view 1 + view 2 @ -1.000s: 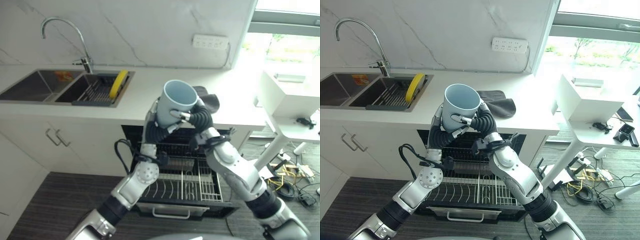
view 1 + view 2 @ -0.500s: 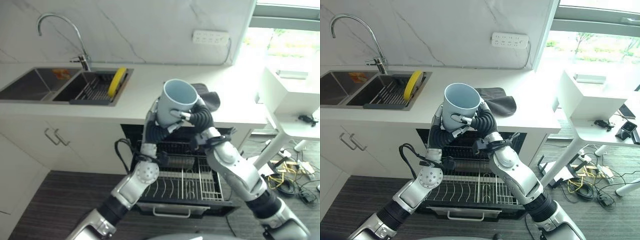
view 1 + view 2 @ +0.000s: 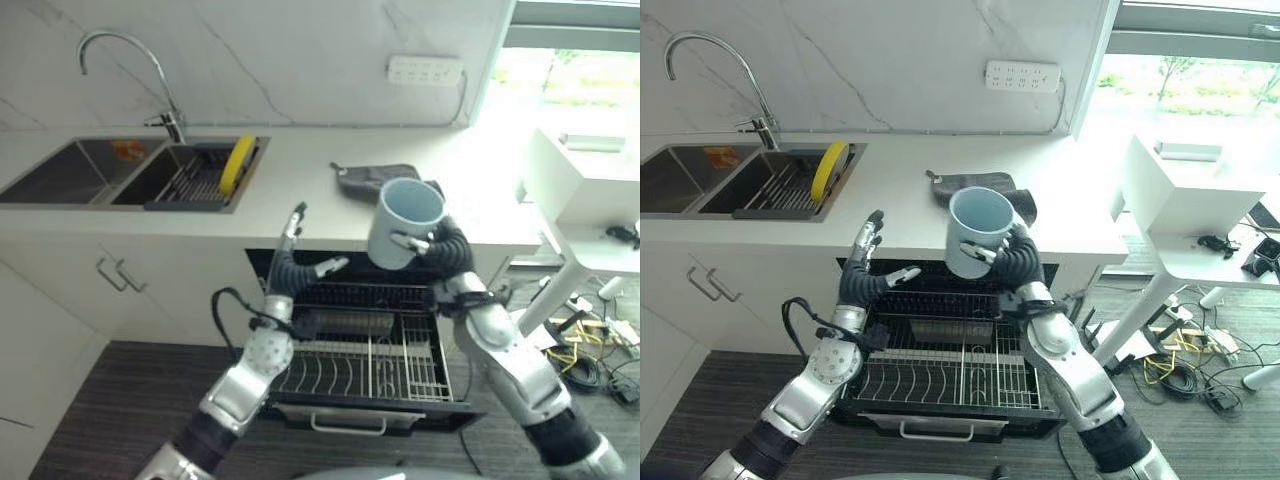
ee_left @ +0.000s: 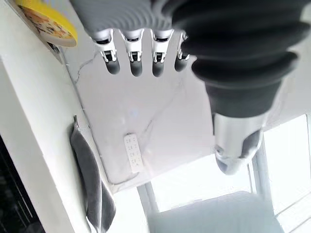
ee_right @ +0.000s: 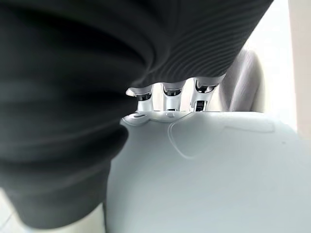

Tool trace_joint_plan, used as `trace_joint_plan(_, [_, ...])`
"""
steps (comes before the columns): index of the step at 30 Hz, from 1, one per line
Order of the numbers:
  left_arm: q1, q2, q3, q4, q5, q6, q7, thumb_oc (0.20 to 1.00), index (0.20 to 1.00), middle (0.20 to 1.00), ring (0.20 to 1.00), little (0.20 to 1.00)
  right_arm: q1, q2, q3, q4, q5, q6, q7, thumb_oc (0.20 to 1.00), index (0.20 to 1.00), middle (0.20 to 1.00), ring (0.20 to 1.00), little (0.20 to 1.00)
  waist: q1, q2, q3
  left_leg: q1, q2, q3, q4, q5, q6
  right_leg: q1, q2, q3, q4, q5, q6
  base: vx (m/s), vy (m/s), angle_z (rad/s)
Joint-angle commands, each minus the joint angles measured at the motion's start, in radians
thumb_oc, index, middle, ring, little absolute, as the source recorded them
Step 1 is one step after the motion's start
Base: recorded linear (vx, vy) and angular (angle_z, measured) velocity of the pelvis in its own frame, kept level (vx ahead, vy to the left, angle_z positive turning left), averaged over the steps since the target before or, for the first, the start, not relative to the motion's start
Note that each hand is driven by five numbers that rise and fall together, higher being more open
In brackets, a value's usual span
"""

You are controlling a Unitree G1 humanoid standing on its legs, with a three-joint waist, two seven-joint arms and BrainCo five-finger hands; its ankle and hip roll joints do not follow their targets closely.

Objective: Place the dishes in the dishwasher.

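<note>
Mug (image 3: 405,222) in right hand (image 3: 432,242) fingers (image 5: 167,93).

The open dishwasher rack (image 3: 365,365) is seen from above by 2 head eyes set slightly apart, both taking in the counter (image 3: 890,225) and sink (image 3: 120,175) beyond it. Each wrist view is taken at close range along its own fingers, above the rack.
</note>
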Motion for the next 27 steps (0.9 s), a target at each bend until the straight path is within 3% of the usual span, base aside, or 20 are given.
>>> trace_joint_plan(1, [-0.045, 0.056, 0.022, -0.033, -0.057, -0.061, -0.033, 1.000, 1.000, 1.000, 1.000, 1.000, -0.078, 0.031, -0.045, -0.033, -0.030, -0.120, 0.001, 0.200, 0.200, 0.200, 0.200, 0.200, 0.007, -0.040, 0.000, 0.031, -0.018, 0.009, 0.010, -0.091, 0.033, 0.052, -0.028, -0.006, 0.007, -0.058, 0.041, 0.00, 0.000, 0.00])
trace_joint_plan(6, [0.045, 0.079, 0.151, -0.035, -0.127, -0.047, -0.093, 1.000, 1.000, 1.000, 1.000, 1.000, -0.006, 0.031, -0.132, -0.014, -0.046, -0.123, 0.016, 0.200, 0.200, 0.200, 0.200, 0.200, 0.003, -0.027, 0.008, 0.031, -0.017, 0.008, 0.010, -0.084, 0.030, 0.053, -0.026, -0.011, 0.007, -0.060, 0.036, 0.06, 0.013, 0.02])
trace_joint_plan(8, [0.097, 0.083, 0.222, -0.058, -0.181, -0.030, -0.155, 1.000, 1.000, 1.000, 1.000, 1.000, 0.042, 0.021, -0.170, -0.017, -0.069, -0.096, 0.054, 0.200, 0.200, 0.200, 0.200, 0.200, 0.001, -0.028, 0.014, 0.031, -0.023, -0.005, 0.010, -0.083, 0.031, 0.058, -0.016, 0.004, 0.007, -0.064, 0.030, 0.15, 0.004, 0.01])
trace_joint_plan(10, [0.110, 0.084, 0.237, -0.066, -0.186, -0.025, -0.175, 1.000, 1.000, 1.000, 1.000, 1.000, 0.058, 0.016, -0.184, -0.019, -0.068, -0.095, 0.067, 0.200, 0.200, 0.200, 0.200, 0.200, 0.000, -0.029, 0.015, 0.033, -0.025, -0.007, 0.010, -0.083, 0.032, 0.061, -0.013, 0.009, 0.007, -0.066, 0.028, 0.13, 0.007, -0.01])
trace_joint_plan(12, [0.138, 0.100, 0.264, -0.081, -0.216, 0.026, -0.279, 1.000, 1.000, 1.000, 1.000, 1.000, 0.092, -0.009, -0.219, -0.017, -0.047, -0.090, 0.087, 0.200, 0.200, 0.200, 0.200, 0.200, -0.004, -0.029, 0.034, 0.041, -0.027, -0.011, 0.011, -0.063, 0.030, 0.067, 0.002, 0.026, 0.024, -0.072, 0.015, 0.13, 0.024, -0.01])
trace_joint_plan(13, [0.138, 0.107, 0.261, -0.079, -0.239, 0.027, -0.290, 1.000, 1.000, 1.000, 1.000, 1.000, 0.092, -0.022, -0.229, -0.014, -0.037, -0.095, 0.095, 0.200, 0.200, 0.200, 0.200, 0.200, -0.005, -0.031, 0.053, 0.022, -0.026, -0.008, 0.063, -0.063, 0.028, 0.048, 0.001, 0.030, 0.078, -0.089, 0.009, -0.07, 0.029, -0.02])
trace_joint_plan(15, [0.096, 0.113, 0.258, -0.081, -0.322, -0.006, -0.344, 1.000, 1.000, 1.000, 1.000, 1.000, 0.056, -0.061, -0.248, 0.006, -0.034, -0.137, 0.108, 0.200, 0.200, 0.200, 0.200, 0.200, -0.015, -0.034, 0.145, -0.139, -0.001, -0.019, 0.316, -0.134, 0.026, -0.080, -0.004, 0.051, 0.285, -0.164, -0.016, -0.25, 0.040, -0.06])
trace_joint_plan(19, [-0.028, 0.148, 0.191, -0.073, -0.297, 0.043, -0.386, 1.000, 1.000, 1.000, 1.000, 1.000, -0.023, -0.102, -0.246, 0.017, -0.028, -0.154, 0.120, 0.200, 0.200, 0.200, 0.200, 0.200, -0.029, -0.031, 0.224, -0.346, 0.019, -0.042, 0.537, -0.193, 0.026, -0.283, -0.029, 0.053, 0.505, -0.229, -0.030, -0.25, 0.063, -0.01])
trace_joint_plan(22, [-0.063, 0.180, 0.175, -0.097, -0.298, 0.108, -0.415, 1.000, 1.000, 1.000, 1.000, 1.000, -0.047, -0.140, -0.249, 0.021, -0.029, -0.151, 0.129, 0.200, 0.200, 0.200, 0.200, 0.200, -0.033, -0.020, 0.260, -0.436, 0.029, -0.074, 0.632, -0.215, 0.024, -0.381, -0.057, 0.046, 0.630, -0.263, -0.038, -0.15, 0.088, -0.02])
trace_joint_plan(27, [-0.050, 0.205, 0.170, -0.110, -0.307, 0.163, -0.460, 1.000, 1.000, 1.000, 1.000, 1.000, -0.060, -0.165, -0.239, 0.039, -0.044, -0.153, 0.133, 0.200, 0.200, 0.200, 0.200, 0.200, -0.030, -0.010, 0.291, -0.466, 0.025, -0.094, 0.649, -0.208, 0.023, -0.416, -0.075, 0.042, 0.659, -0.263, -0.035, -0.03, 0.062, -0.02])
